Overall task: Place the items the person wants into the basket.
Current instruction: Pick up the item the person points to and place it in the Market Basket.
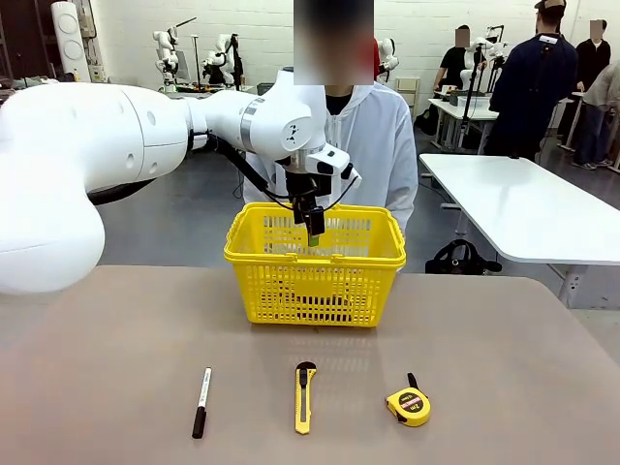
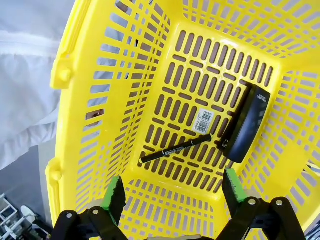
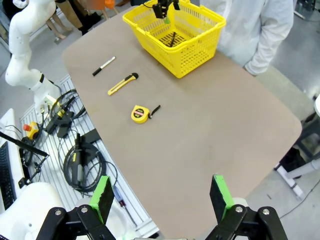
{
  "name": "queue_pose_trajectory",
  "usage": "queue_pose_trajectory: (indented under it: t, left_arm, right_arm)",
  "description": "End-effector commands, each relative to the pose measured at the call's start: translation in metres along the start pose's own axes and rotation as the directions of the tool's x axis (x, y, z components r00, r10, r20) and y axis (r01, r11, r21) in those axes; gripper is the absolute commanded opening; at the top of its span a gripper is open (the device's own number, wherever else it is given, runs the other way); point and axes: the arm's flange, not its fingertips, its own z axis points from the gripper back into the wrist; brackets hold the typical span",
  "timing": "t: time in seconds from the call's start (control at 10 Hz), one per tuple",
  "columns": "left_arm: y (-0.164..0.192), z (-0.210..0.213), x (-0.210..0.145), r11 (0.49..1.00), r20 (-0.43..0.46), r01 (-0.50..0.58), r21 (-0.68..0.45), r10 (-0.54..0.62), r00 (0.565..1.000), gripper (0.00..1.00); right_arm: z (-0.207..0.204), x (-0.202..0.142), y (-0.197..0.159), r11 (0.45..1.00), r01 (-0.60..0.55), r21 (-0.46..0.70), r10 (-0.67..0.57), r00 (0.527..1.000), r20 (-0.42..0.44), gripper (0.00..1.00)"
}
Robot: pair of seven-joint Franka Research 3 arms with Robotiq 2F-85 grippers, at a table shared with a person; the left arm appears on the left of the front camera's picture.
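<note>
In the front view the left arm is reaching in from the left, and the left gripper (image 1: 313,225) is hanging just above the basket (image 1: 291,291), near the middle of its opening. Its jaws are standing wide apart with nothing between them. In the left wrist view the green pads (image 2: 115,197) are framing the basket floor. On that floor a black pen (image 2: 176,149) is lying at a slant. A white label (image 2: 203,121) is sitting just beside it, and a black stapler (image 2: 248,123) is lying by the wall at right. The person (image 1: 373,145) is standing right behind the basket. On the near part of the table (image 1: 97,368) three things are lying in a row, well apart from the basket: the marker (image 1: 201,401) at left, the knife (image 1: 304,396) in the middle, the tape measure (image 1: 409,404) at right. The right gripper (image 3: 162,197) is hovering high beyond the table's edge, jaws spread and empty.
</note>
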Motion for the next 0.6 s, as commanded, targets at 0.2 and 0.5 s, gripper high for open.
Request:
queue_pose_trajectory:
  t: [0.2, 0.5]
  left_arm:
    - [0.007, 0.009, 0.009, 1.000, -0.005, 0.004, -0.008, -0.004, 1.000, 1.00]
    - [-0.015, 0.046, -0.040, 0.999, -0.003, -0.025, 0.023, 0.025, 1.000, 1.00]
  right_arm:
    - [0.000, 0.000, -0.001, 1.000, -0.014, 0.012, 0.013, 0.999, 0.029, 1.00]
    - [0.000, 0.000, -0.001, 1.000, -0.014, 0.012, 0.013, 0.999, 0.029, 1.00]
